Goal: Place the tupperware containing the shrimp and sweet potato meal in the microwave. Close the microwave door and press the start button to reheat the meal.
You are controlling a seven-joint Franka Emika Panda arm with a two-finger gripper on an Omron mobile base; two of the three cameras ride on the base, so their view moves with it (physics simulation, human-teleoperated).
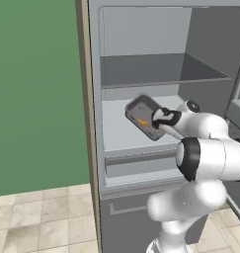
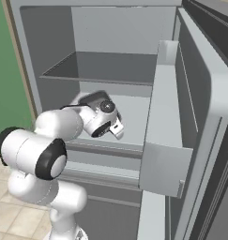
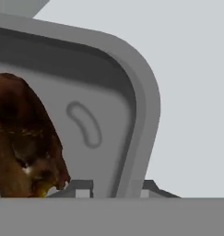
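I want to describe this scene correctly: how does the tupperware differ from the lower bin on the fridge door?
The tupperware is dark grey; the door bin is pale grey. The tupperware is tilted, its rim between the fingers; the door bin sits level, fixed to the open door. The tupperware is the smaller one. Both are rectangular containers.

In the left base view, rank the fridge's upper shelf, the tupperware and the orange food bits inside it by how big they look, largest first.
1. Upper shelf, by far the widest.
2. Tupperware, held tilted at the gripper; it sits nearer the camera than the shelf, yet looks smaller.
3. Orange food bits, tiny.
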